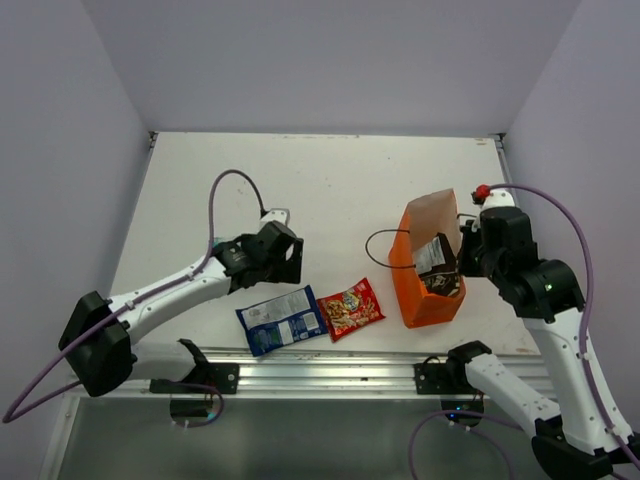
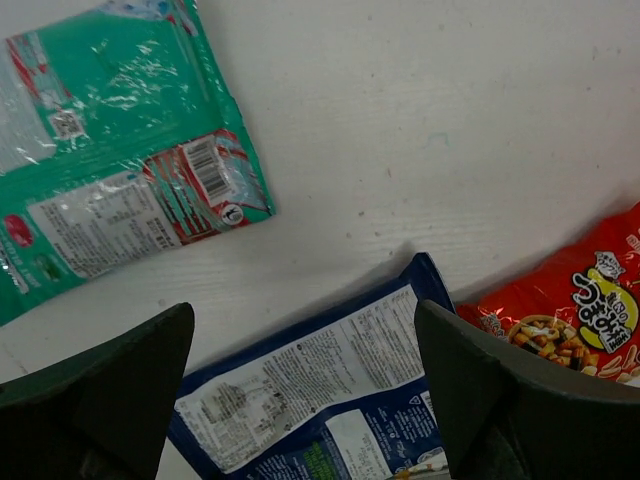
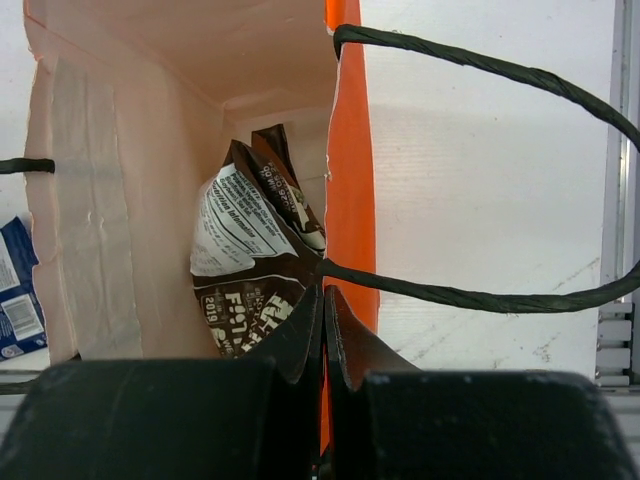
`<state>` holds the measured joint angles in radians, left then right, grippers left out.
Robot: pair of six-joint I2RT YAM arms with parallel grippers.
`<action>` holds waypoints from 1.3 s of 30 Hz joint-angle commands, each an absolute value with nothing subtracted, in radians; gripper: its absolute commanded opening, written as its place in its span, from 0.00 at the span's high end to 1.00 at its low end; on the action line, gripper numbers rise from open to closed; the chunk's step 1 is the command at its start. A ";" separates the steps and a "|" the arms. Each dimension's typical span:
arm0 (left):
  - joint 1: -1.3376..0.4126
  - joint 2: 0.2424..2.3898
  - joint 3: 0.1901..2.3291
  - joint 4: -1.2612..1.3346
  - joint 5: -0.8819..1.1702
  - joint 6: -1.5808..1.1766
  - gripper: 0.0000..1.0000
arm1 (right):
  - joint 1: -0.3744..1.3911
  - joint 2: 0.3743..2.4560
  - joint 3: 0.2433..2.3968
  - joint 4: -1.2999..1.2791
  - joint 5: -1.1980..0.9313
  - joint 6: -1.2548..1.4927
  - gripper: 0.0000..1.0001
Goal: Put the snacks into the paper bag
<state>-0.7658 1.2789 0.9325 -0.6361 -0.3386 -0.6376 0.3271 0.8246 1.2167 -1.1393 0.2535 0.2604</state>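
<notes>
**Inspector:** State of the left gripper (image 2: 303, 318)?

**Examiner:** Spread wide, nothing held, hanging above the table (image 2: 450, 120). The blue packet (image 2: 320, 395) lay flat directly beneath it, between the two fingers. The red packet (image 2: 575, 310) lay by the right-hand finger, just beside the blue one. The teal packet (image 2: 110, 160) lay flat ahead and to the left of the fingers, apart from the other two.

**Inspector:** And the right gripper (image 3: 322, 292)?

**Examiner:** Its fingers were pressed together at the rim of the bag (image 3: 348, 150). The orange wall ran down between them, and they appeared to pinch it. A cord handle (image 3: 480, 296) looped out to the right of the fingertips.

**Inspector:** The fourth packet?

**Examiner:** The brown packet (image 3: 250, 250) stood tilted inside the bag, just ahead and left of the closed fingertips. I could not tell whether they touched it.

**Inspector:** The bag itself?

**Examiner:** Upright, mouth open.
</notes>
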 commanded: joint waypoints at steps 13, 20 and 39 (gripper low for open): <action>-0.946 1.454 0.693 -0.387 -0.193 -0.749 0.00 | 0.328 0.833 1.220 -1.137 0.206 0.252 1.00; -0.960 1.468 0.712 -0.417 -0.234 -0.753 0.86 | 0.328 0.821 1.212 -1.140 0.198 0.258 1.00; -0.973 1.465 1.790 -0.539 -0.215 -0.727 1.00 | 0.328 0.799 1.183 -1.106 0.169 0.270 1.00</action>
